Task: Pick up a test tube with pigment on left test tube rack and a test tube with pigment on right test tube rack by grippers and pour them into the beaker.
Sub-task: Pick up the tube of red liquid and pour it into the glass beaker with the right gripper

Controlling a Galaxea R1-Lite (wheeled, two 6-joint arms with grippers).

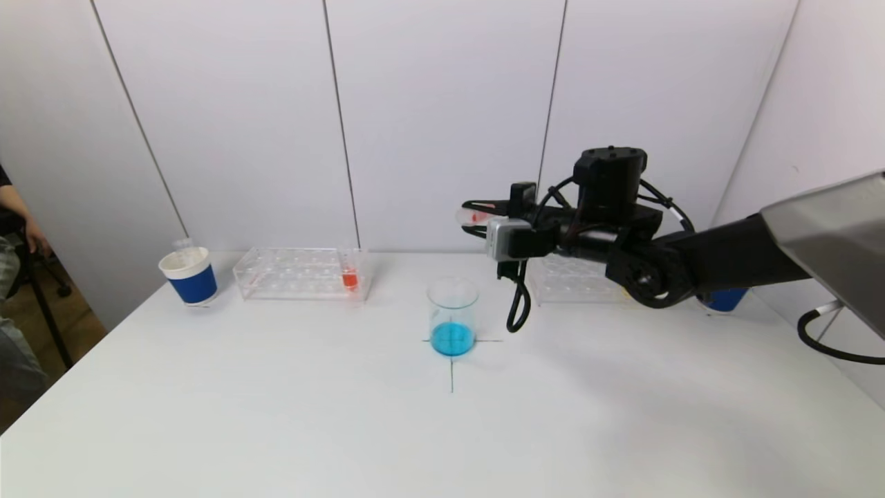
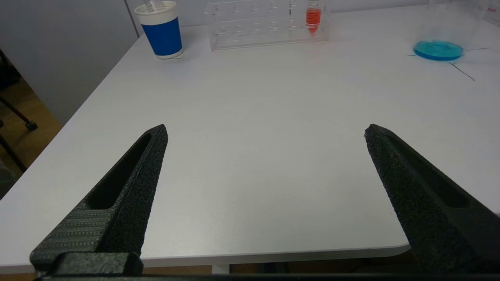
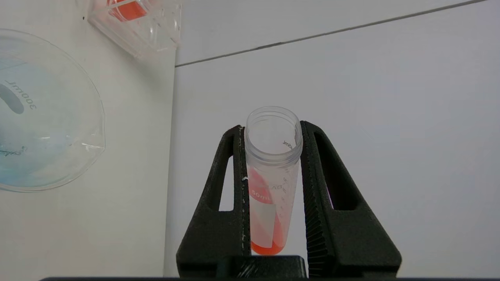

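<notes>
My right gripper (image 1: 477, 218) is shut on a clear test tube (image 3: 271, 179) holding red pigment, held nearly level in the air, up and right of the beaker (image 1: 453, 316). The beaker stands at the table's centre on a cross mark with blue liquid in its bottom. It also shows in the right wrist view (image 3: 43, 113) and the left wrist view (image 2: 439, 47). The left rack (image 1: 301, 273) holds one tube of red pigment (image 1: 350, 277). The right rack (image 1: 574, 280) sits behind my right arm. My left gripper (image 2: 265, 132) is open and empty near the table's front left edge.
A blue and white paper cup (image 1: 189, 275) with an empty tube stands left of the left rack. Another blue cup (image 1: 724, 299) is partly hidden behind my right arm. A person sits at the far left edge (image 1: 14, 228). White wall panels stand behind the table.
</notes>
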